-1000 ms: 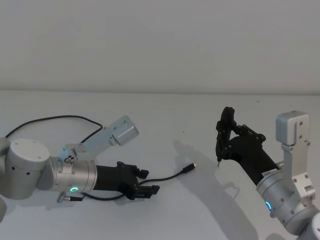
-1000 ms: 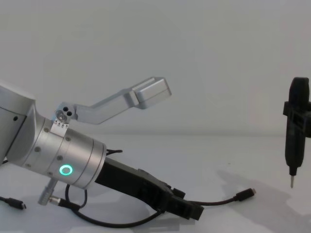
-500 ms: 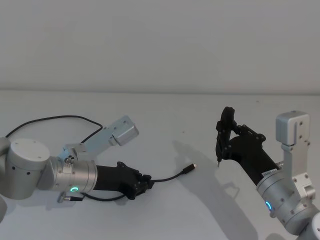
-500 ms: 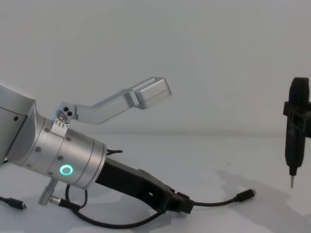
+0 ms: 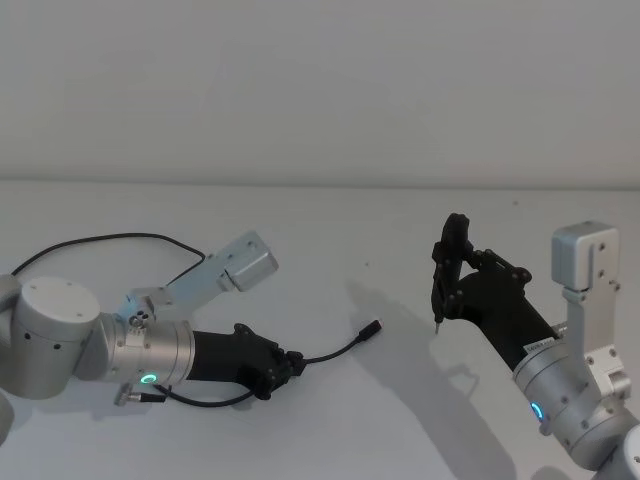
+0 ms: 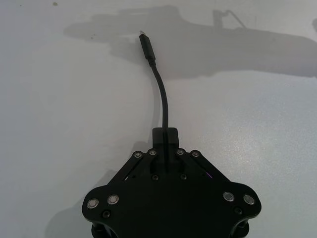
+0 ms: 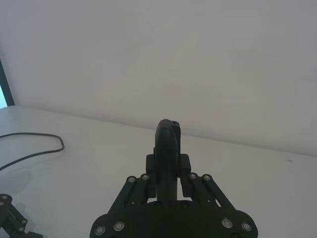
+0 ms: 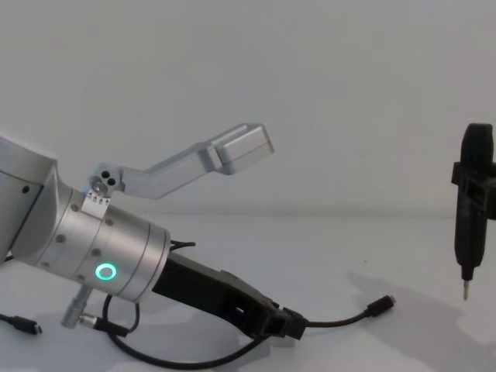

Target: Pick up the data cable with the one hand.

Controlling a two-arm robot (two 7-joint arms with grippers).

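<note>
Head view: left gripper [image 5: 283, 364] is low over the table [image 5: 330, 230], reaching toward centre. Its fingers are together, clamped on the data cable [image 5: 335, 352] a short run back from the plug [image 5: 372, 329]. The free end arcs out ahead of it. The rest of the cable trails back under the wrist and out in 1 long loop at far left. Right gripper [image 5: 452, 285] is parked on the right, closed on the slim black tool [image 5: 447, 262] with the tip pointing down, well apart from the plug.

Left wrist view: 1 strand of cable [image 6: 162, 94] runs in between the closed pads [image 6: 165, 135], centred. The plug [image 6: 147, 45] sticks out ahead on a gentle bend.

Right wrist view: fingers are shut on the tool [image 7: 168, 136]. The cable's far loop [image 7: 44, 151] lies flat on the table.

Chest view: left gripper [image 8: 291, 325] sits just above the surface. The cable [image 8: 341, 318] bows up to the plug [image 8: 381, 304], which looks just off the table, though I can't tell for sure.

My read is that the grasp is made and the lift is the step in hand.
- Go straight up and slow so the slack behind pays out instead of snagging under the wrist.
- Hold clamp force, since a thin cord can slide or pivot in flat pads.
- Don't swing the free end toward the tool tip.
- Call it picked up only once the plug hangs clear of the table.
</note>
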